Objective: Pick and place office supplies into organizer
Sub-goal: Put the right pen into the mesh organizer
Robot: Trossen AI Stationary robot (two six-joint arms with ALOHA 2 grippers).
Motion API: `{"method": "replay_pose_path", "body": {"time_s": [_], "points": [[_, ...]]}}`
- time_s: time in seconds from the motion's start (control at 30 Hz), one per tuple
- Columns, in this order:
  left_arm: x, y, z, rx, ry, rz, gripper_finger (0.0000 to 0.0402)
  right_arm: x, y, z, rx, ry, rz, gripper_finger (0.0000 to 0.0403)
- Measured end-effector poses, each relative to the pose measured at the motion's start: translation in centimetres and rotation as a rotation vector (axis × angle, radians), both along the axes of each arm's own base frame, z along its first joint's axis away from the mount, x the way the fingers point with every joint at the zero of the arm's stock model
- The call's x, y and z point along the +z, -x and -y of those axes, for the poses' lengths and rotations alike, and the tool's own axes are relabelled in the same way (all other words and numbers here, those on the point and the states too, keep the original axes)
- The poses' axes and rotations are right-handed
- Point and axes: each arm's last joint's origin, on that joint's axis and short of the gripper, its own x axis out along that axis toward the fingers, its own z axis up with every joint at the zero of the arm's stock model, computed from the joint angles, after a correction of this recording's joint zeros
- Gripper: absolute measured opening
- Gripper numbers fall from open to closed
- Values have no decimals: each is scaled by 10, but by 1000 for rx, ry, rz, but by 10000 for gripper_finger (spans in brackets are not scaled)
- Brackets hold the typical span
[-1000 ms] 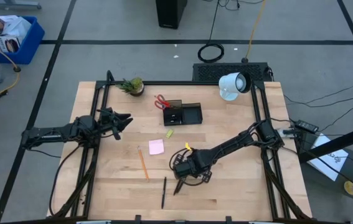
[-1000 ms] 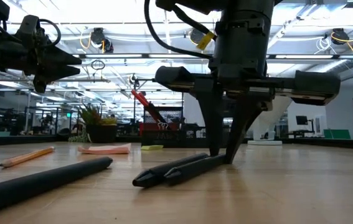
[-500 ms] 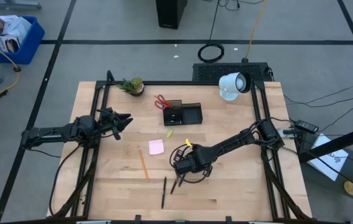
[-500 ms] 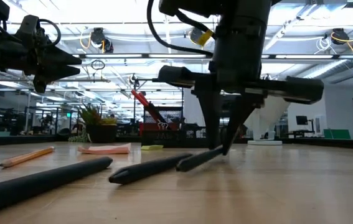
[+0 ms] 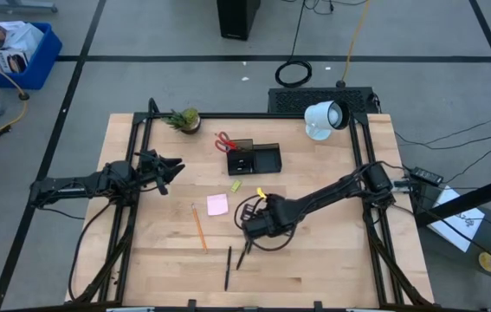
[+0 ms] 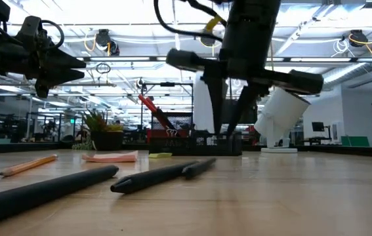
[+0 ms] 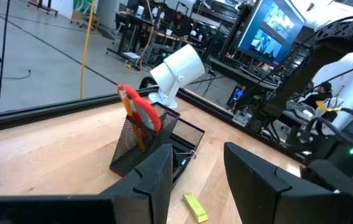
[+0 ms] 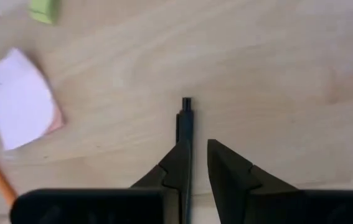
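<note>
My right gripper hangs above the table's near middle, empty, over a black pen. A second black pen lies flat just left of it, and an orange pencil farther left. A pink sticky-note pad and a small yellow-green piece lie between them and the black organizer. The organizer's cup holds red-handled scissors. My left gripper waits open, level, above the table's left side. My right gripper holds nothing; the black pen lies on the wood below its fingertips. The fingers come from above, slanting toward the table's near edge, and the pen lies beneath them. The pen's near tip rests on the wood.
A potted plant stands at the far left corner and a white round lamp at the far right. Dark frame rails run along both sides of the table. Bare wood lies to the right of my right arm.
My right gripper has risen from the table and rolled a little, staying shut. The pen below it has slid a short way toward the table's left edge, and its near tip has stayed on the wood.
</note>
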Motion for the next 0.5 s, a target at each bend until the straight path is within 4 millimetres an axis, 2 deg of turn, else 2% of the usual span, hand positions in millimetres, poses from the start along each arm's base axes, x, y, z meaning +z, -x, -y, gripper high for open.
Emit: {"method": "replay_pose_path", "body": {"time_s": [0.13, 0.37, 0.5], "points": [[0, 0, 0, 0, 0, 0, 147, 11, 1, 3, 2, 11, 35, 49], [0, 0, 0, 0, 0, 1, 147, 7, -1, 5, 69, 4, 12, 53], [0, 0, 0, 0, 0, 0, 147, 7, -5, 4, 64, -12, 42, 79]]}}
